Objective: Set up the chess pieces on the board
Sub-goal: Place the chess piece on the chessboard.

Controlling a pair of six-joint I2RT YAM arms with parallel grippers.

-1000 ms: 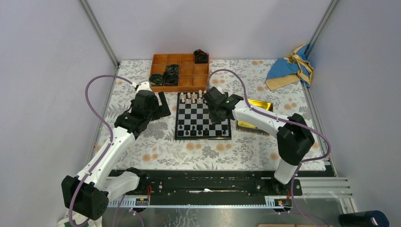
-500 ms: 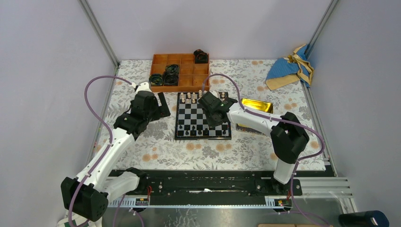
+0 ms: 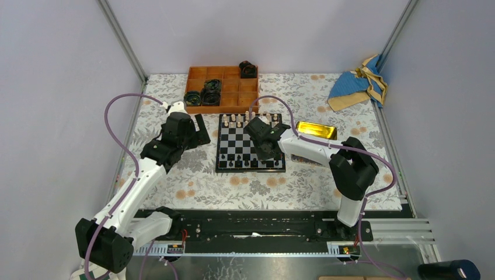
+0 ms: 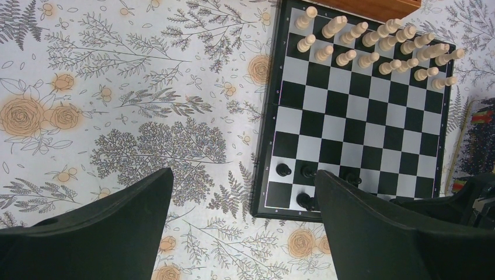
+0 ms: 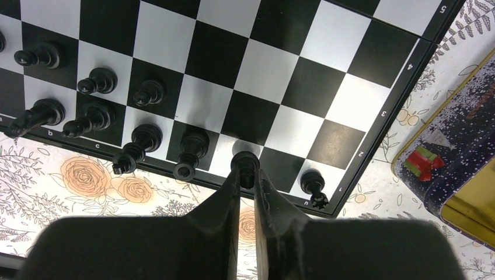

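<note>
Right tool (image 5: pixel 246 175) nose-down around black chessman (image 5: pixel 245 160)

From above, the right arm (image 3: pixel 268 140) covers the right of the board (image 3: pixel 233 143); the black pieces (image 3: pixel 239 163) are too small to tell apart. A finger (image 4: pixel 397 233) hides a near board corner in the left wrist view (some pieces too). The tin (image 5: pixel 455 140) is cut off.
</note>
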